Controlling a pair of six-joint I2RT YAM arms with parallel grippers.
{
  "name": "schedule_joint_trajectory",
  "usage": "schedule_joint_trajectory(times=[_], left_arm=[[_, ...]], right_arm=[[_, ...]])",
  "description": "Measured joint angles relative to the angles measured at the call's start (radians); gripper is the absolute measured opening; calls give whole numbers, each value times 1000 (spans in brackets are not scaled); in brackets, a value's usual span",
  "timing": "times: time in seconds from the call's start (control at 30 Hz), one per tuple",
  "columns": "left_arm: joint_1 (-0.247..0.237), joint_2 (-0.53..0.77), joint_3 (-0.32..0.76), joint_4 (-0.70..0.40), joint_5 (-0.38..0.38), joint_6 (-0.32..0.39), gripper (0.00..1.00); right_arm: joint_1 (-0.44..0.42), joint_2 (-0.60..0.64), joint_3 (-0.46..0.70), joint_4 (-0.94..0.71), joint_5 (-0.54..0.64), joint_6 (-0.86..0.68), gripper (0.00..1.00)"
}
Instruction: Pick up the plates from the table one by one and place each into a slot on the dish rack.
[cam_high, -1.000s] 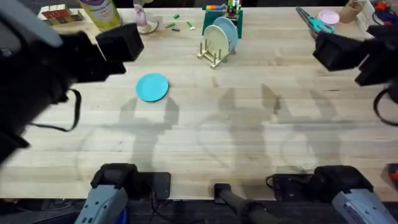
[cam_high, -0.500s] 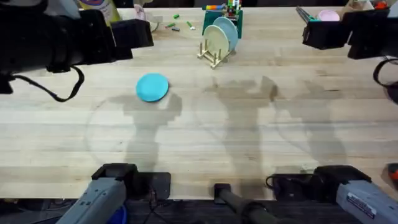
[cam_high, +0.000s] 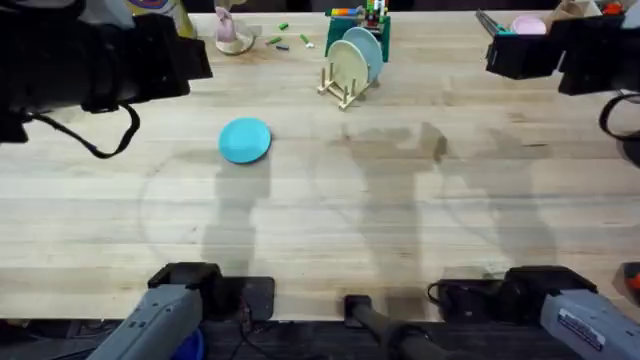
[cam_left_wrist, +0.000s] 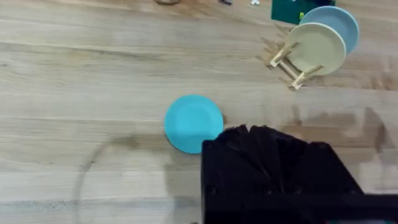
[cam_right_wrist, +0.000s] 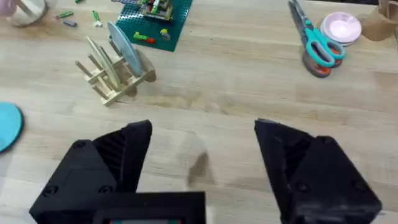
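The turquoise plate (cam_high: 244, 139) lies flat on the bench (cam_high: 400, 220); cream and blue plates already stand in the rack (cam_high: 345, 75). The left gripper (cam_left_wrist: 273, 155), fingers pressed together, should spread, then pinch its rim. The right gripper (cam_right_wrist: 202, 155) hangs spread.

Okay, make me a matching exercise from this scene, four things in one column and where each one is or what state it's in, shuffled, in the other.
Things:
1. turquoise plate
2. cream plate
3. light blue plate
4. right gripper

Places or states:
A. on edge in the dish rack, nearer the front end
B. open, holding nothing
C. flat on the table
D. on edge in the dish rack, behind another plate

Pairs: 1-C, 2-A, 3-D, 4-B
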Motion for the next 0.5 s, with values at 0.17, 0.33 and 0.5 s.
schedule_joint_trajectory(times=[0.17, 0.33, 0.5], left_arm=[[36, 0, 0, 0, 75, 2, 42], [170, 21, 1, -36, 224, 61, 41], [331, 94, 1, -92, 387, 168, 41]], right_arm=[[0, 0, 0, 0, -2, 8, 996], [0, 0, 0, 0, -3, 12, 996], [0, 0, 0, 0, -3, 12, 995]])
